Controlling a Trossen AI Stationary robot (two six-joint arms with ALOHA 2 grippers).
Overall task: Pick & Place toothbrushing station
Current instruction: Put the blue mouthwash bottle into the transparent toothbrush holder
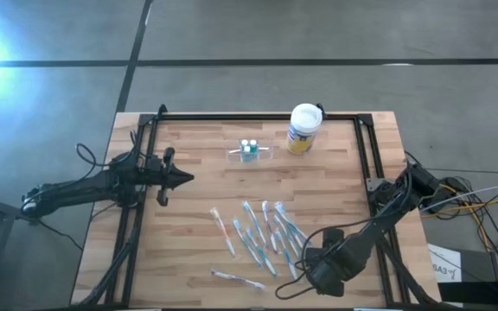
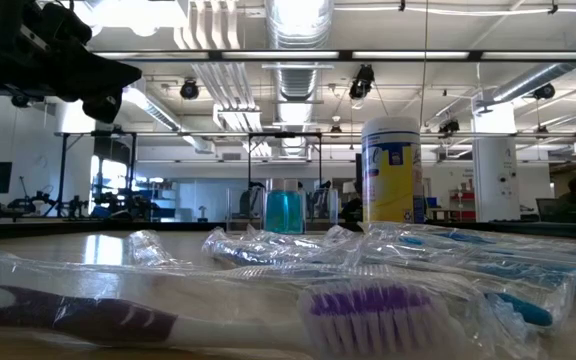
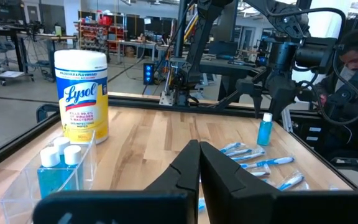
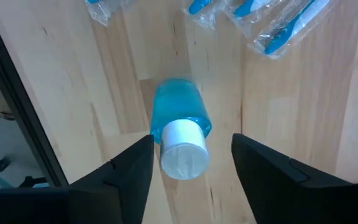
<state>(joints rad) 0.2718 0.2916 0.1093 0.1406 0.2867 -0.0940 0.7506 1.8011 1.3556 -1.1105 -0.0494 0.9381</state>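
Observation:
The toothbrushing station, a see-through holder (image 1: 249, 152), stands at the table's far middle with three blue white-capped bottles in it; it also shows in the left wrist view (image 3: 17, 190). A fourth small blue bottle (image 4: 180, 127) with a white cap stands upright on the wood near the table's near right. My right gripper (image 4: 191, 149) is open, pointing down, with one finger on either side of that bottle's cap; it also shows in the left wrist view (image 3: 271, 112). My left gripper (image 3: 199, 163) is shut and empty, above the table's left part (image 1: 178, 179).
A white-lidded canister (image 1: 303, 128) with a yellow label stands right of the holder. Several wrapped toothbrushes (image 1: 262, 231) lie across the middle and near part of the table, one with purple bristles (image 2: 368, 305) near the front edge. A black frame (image 1: 366, 147) rims the table.

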